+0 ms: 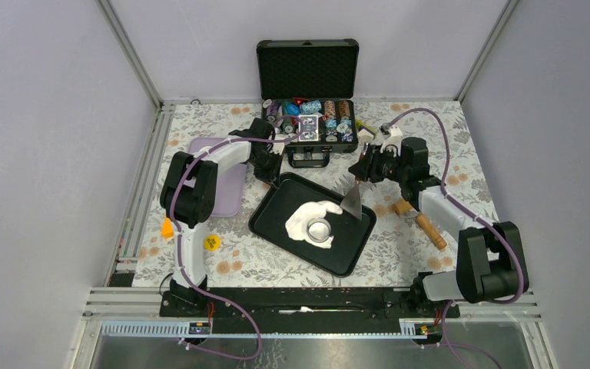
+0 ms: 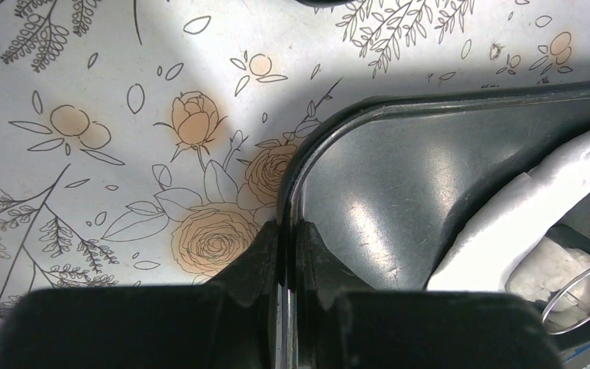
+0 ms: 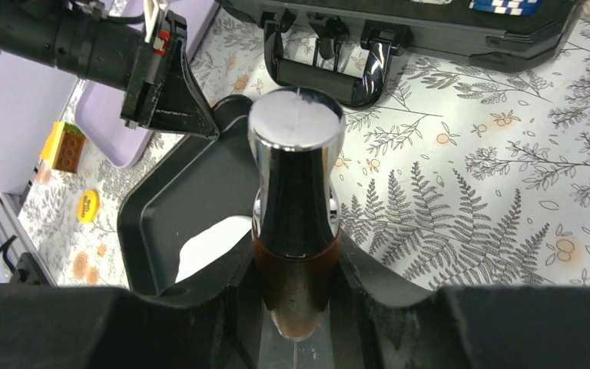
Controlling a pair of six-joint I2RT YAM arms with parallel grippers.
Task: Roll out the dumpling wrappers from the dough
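Left gripper [image 2: 284,231] pinched tight on the far-left corner rim of the black tray [image 1: 276,211]. Right gripper [image 3: 296,265], jaws partly apart, clasps the chrome handle of the bench scraper [image 1: 353,204], blade down just beside the dough [image 1: 299,221], an irregular white sheet at tray centre. The steel ring cutter [image 1: 319,229] rests on the dough.

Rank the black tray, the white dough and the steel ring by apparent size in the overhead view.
1. black tray, clearly largest
2. white dough, lying in the tray
3. steel ring, smallest, sitting on the dough
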